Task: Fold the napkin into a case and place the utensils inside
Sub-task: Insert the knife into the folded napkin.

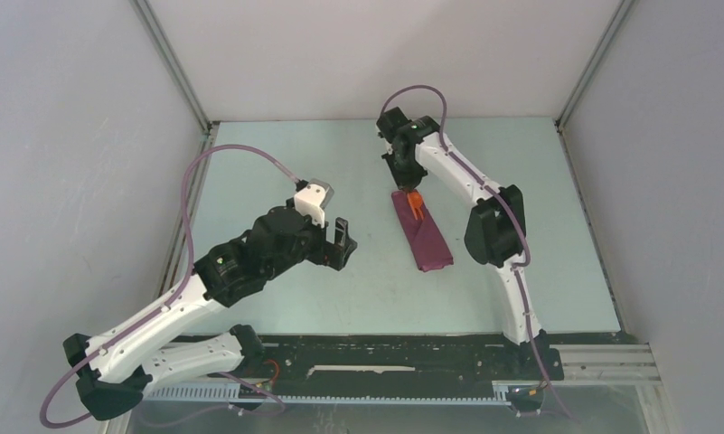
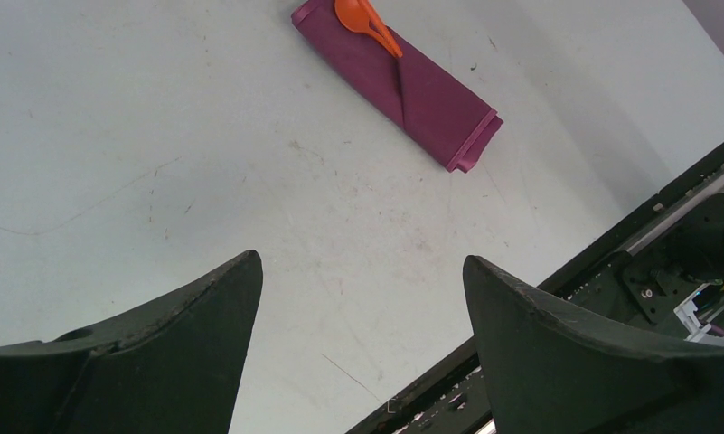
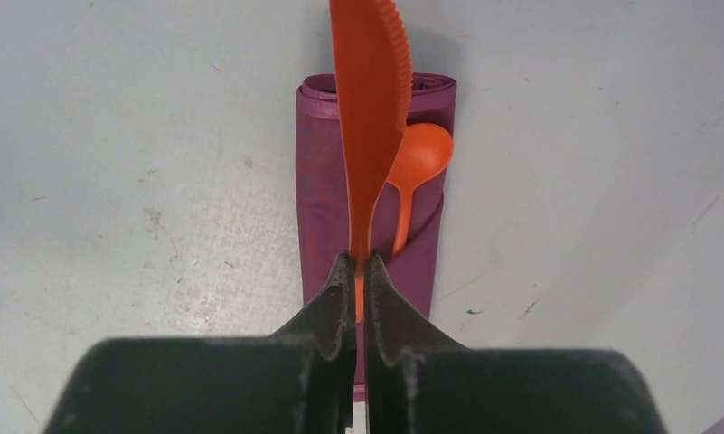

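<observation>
The maroon napkin lies folded as a long narrow case [image 1: 422,232] on the table, right of centre; it also shows in the left wrist view [image 2: 403,86] and the right wrist view [image 3: 324,190]. An orange spoon [image 3: 412,176] sits tucked in the case's diagonal pocket, bowl sticking out, also seen in the left wrist view [image 2: 365,22]. My right gripper [image 3: 359,264] is shut on the handle of an orange serrated knife [image 3: 370,108], held over the case's far end [image 1: 414,201]. My left gripper [image 2: 362,271] is open and empty, left of the case [image 1: 340,237].
Grey walls with metal corner posts [image 1: 173,63] enclose the table on three sides. A black rail [image 1: 385,357] with the arm bases runs along the near edge, and shows in the left wrist view [image 2: 629,262].
</observation>
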Robot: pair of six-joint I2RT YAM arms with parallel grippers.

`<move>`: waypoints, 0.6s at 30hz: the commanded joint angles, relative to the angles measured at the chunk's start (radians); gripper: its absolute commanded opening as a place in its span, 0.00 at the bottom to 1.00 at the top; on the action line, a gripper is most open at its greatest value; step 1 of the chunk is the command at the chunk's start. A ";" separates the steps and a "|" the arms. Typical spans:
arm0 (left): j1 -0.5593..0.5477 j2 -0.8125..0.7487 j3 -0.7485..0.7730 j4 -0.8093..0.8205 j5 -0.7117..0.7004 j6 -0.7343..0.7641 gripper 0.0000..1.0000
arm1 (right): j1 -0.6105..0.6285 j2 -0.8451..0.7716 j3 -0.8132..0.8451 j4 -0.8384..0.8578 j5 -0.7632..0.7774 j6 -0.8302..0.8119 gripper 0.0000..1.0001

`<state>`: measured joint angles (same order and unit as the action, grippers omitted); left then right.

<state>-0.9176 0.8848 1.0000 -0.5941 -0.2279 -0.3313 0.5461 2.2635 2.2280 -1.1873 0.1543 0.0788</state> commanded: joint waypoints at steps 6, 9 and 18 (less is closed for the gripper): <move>0.006 -0.009 0.008 0.014 0.007 0.006 0.89 | 0.017 -0.009 -0.087 0.067 0.006 0.061 0.00; 0.006 -0.010 0.007 0.016 0.010 0.006 0.89 | 0.020 -0.024 -0.144 0.103 0.005 0.066 0.00; 0.006 -0.013 0.006 0.014 0.005 0.007 0.89 | 0.026 -0.009 -0.170 0.127 0.009 0.077 0.00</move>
<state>-0.9169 0.8845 1.0000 -0.5941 -0.2241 -0.3313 0.5621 2.2829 2.0567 -1.0912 0.1524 0.1291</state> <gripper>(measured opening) 0.894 0.015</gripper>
